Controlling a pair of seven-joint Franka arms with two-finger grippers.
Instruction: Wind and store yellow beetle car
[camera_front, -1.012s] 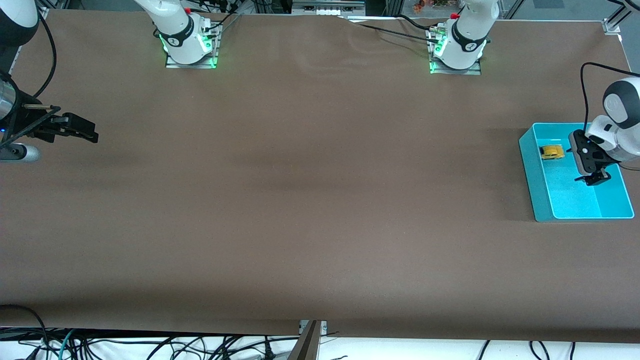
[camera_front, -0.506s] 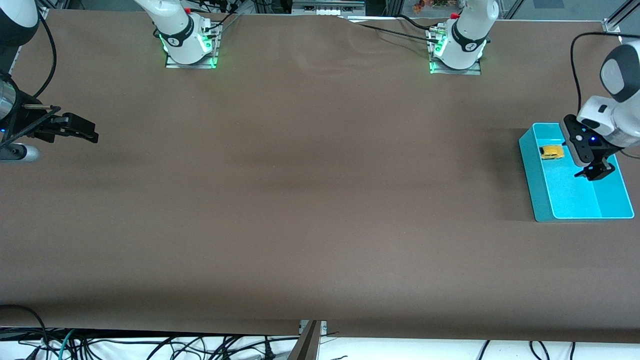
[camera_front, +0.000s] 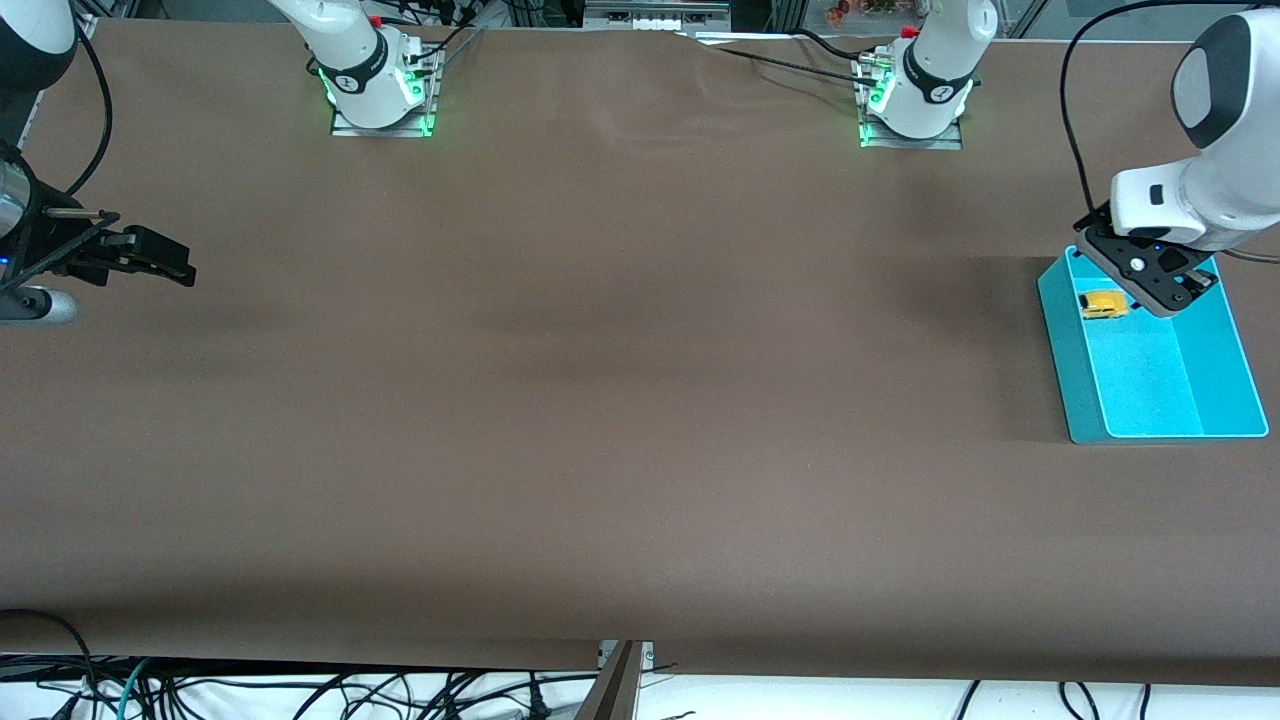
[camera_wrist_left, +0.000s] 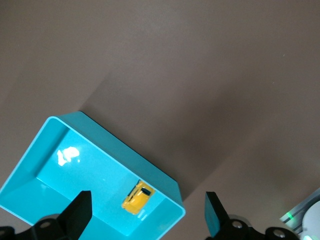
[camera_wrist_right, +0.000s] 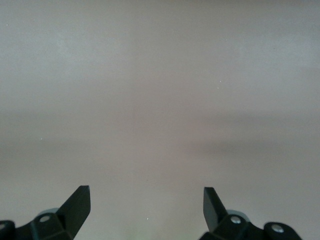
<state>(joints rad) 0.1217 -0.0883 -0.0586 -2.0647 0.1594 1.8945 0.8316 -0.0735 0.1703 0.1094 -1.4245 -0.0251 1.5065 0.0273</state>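
The yellow beetle car (camera_front: 1104, 304) lies in a teal bin (camera_front: 1068, 345) at the left arm's end of the table, in the part of the bin farther from the front camera. My left gripper (camera_front: 1160, 285) is up in the air over that end of the bin, beside the car, open and empty. In the left wrist view the car (camera_wrist_left: 137, 196) lies by the bin's wall (camera_wrist_left: 122, 146), between and well below my open left gripper (camera_wrist_left: 147, 214). My right gripper (camera_front: 165, 262) waits open and empty above bare table at the right arm's end; the right wrist view shows it (camera_wrist_right: 146, 205) over plain cloth.
A brown cloth (camera_front: 620, 380) covers the table. The two arm bases (camera_front: 380, 95) (camera_front: 915, 105) stand along the edge farthest from the front camera. Cables hang below the edge nearest it.
My left gripper has risen out of the bin and moved toward the bin's farther end. The car has stayed in the bin. The right arm has not moved.
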